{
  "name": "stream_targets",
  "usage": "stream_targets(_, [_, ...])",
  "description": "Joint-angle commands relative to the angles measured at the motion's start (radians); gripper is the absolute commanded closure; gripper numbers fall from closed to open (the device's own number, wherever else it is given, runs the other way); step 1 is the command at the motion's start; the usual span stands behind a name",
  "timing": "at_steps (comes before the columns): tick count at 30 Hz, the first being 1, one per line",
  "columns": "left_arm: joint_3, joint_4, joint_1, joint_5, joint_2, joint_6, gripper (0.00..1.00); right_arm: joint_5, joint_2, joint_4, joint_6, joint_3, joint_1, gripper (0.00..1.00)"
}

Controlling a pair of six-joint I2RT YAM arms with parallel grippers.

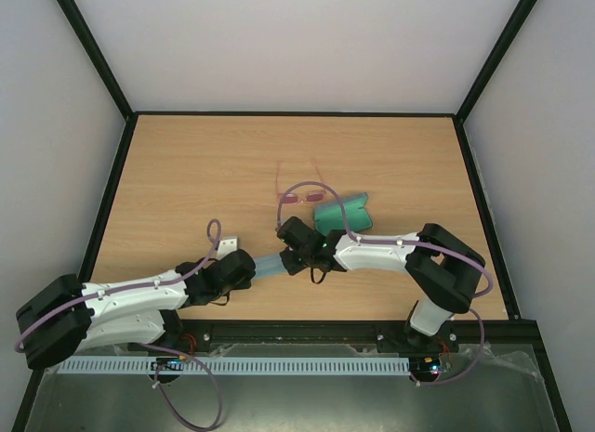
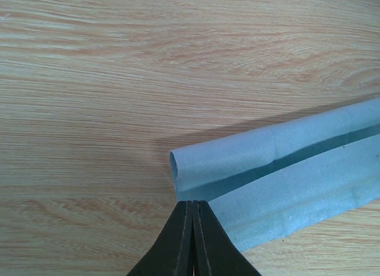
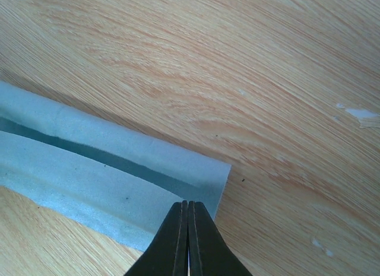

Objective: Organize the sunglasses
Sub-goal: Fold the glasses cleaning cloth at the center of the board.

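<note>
The thin, translucent pink-framed sunglasses (image 1: 297,196) lie on the light wood-grain surface (image 1: 186,172) a little past its middle, lenses toward the arms and temple arms pointing to 12 o'clock. A purple cable from the right arm loops partly over them in the overhead view. Just beside them, at about 4 o'clock, sits a teal-green oblong case (image 1: 342,214), tilted slightly.

At roughly 6 to 7 o'clock from the sunglasses, well apart from them, a flat light-blue cloth (image 1: 271,265) is folded lengthwise into a narrow band and spans the gap between the two arms. The left tool (image 2: 193,203) is clenched on the band's end at 9 o'clock, its dark fingers pressed together at the open lip of the fold. The right tool (image 3: 188,203) is clenched on the end at 3 o'clock, fingers meeting at the cloth's corner. In both wrist views the upper layer curls over the lower one, with a darker strip showing between them. Neither tool touches the sunglasses or the case.
</note>
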Motion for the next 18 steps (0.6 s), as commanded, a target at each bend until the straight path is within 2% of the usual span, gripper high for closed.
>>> stream_targets(1, [-0.005,-0.01,-0.011,-0.016,0.007,-0.013,0.98,-0.005,0.017,-0.01,0.01,-0.017,0.01,0.99])
stream_targets(14, [-0.007,-0.024,-0.026,-0.02,-0.01,-0.03,0.97,-0.003,0.02,-0.01,0.021,-0.02,0.025,0.97])
stream_targets(18, [0.0,-0.032,-0.042,-0.018,-0.029,-0.04,0.97,0.004,0.01,-0.017,0.025,-0.021,0.027,0.94])
